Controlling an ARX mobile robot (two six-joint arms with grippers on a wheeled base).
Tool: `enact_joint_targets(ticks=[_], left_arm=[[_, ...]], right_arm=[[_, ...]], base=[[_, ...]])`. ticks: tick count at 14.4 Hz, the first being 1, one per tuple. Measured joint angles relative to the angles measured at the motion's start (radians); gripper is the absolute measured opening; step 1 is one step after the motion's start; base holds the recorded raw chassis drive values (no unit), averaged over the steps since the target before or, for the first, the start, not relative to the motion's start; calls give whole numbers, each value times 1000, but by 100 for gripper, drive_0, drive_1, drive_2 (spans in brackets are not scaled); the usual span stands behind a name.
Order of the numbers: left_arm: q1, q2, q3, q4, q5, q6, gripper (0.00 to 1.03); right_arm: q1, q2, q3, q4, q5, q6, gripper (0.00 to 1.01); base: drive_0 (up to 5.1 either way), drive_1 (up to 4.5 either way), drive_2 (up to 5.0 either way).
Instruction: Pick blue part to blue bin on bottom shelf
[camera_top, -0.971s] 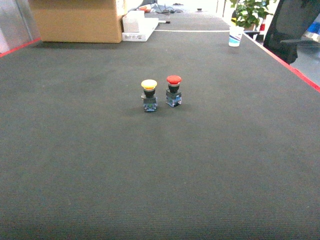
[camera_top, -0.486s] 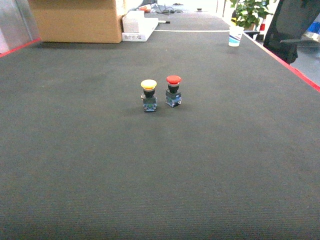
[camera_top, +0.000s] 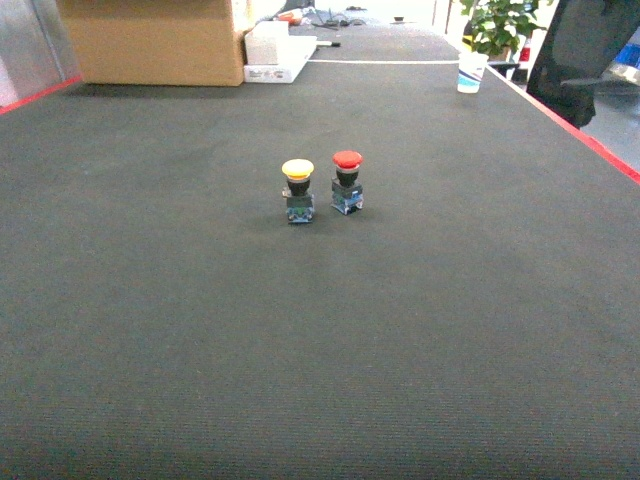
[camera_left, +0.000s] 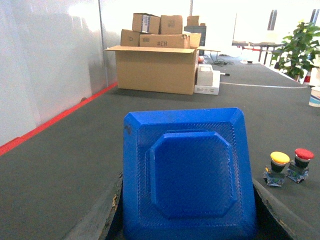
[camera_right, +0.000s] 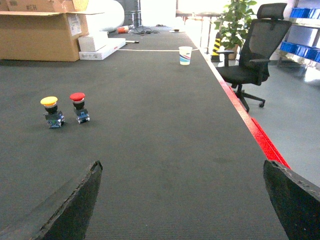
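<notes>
In the left wrist view the blue part (camera_left: 190, 175) fills the lower middle: a boxy blue block with a raised eight-sided face. My left gripper (camera_left: 189, 202) is shut on it, a dark finger pressed against each side. My right gripper (camera_right: 182, 167) is open above the dark mat, with nothing between its fingers (camera_right: 75, 205). Neither gripper appears in the head view. The blue bin and the bottom shelf are out of view.
A yellow push button (camera_top: 298, 190) and a red push button (camera_top: 347, 181) stand side by side mid-table. A cardboard box (camera_top: 155, 40) and a white box (camera_top: 280, 55) sit at the back, a paper cup (camera_top: 472, 72) at the far right. An office chair (camera_right: 255, 55) stands beyond the red-taped edge (camera_top: 590, 140).
</notes>
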Motion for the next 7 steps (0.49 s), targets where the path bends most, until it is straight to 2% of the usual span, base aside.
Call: enact_joint_targets(ticks=[1, 7], left_arm=[[0, 0, 0, 0, 0, 0, 45], [0, 3, 0, 1, -1, 0, 45]], right_arm=[[0, 0, 0, 0, 0, 0, 98], [0, 0, 0, 1, 0, 0, 98]], base=[[0, 0, 0], [11, -414, 437]])
